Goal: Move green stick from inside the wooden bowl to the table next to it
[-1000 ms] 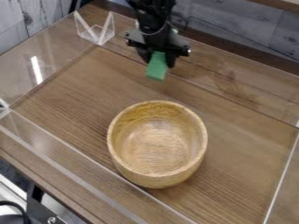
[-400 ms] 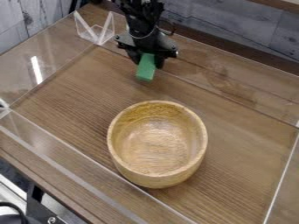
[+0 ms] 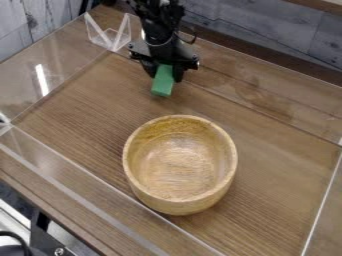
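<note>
A lab-style test bench: the wood-grain desk (image 3: 80, 120) is fenced along its edges by low clear acrylic walls (image 3: 40, 70), with a grey plank-look wall panel (image 3: 287, 35) standing behind its far edge.

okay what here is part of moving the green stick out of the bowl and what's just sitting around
Part of the job: green stick, held in the shut gripper; wooden bowl; table.
Just there: clear acrylic walls; clear stand behind.
</note>
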Controlling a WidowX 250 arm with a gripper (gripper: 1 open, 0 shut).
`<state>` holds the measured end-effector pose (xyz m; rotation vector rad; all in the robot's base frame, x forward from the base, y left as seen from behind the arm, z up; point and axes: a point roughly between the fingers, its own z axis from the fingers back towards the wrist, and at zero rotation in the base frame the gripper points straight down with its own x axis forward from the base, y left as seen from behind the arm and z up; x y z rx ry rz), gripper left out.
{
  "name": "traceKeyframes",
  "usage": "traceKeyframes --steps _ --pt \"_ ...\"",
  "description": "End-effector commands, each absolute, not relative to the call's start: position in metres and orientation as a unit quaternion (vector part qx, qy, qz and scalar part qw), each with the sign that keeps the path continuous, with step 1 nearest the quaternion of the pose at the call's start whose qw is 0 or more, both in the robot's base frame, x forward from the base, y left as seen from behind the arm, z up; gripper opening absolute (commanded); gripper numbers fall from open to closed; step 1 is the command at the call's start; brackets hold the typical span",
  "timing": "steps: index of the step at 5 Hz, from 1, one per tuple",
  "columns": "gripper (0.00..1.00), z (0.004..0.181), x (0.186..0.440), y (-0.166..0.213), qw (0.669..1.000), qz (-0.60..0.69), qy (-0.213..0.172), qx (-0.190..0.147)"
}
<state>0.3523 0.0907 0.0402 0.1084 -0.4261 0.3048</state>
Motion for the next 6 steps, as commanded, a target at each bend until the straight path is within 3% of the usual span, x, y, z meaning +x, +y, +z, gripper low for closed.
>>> traceKeyframes --steps 1,6 --pt "0.00 0.057 0.357 0.098 0.959 0.166 -0.223 0.056" --pt "0.00 0.055 0.336 0.087 0.968 0.214 -0.125 0.042"
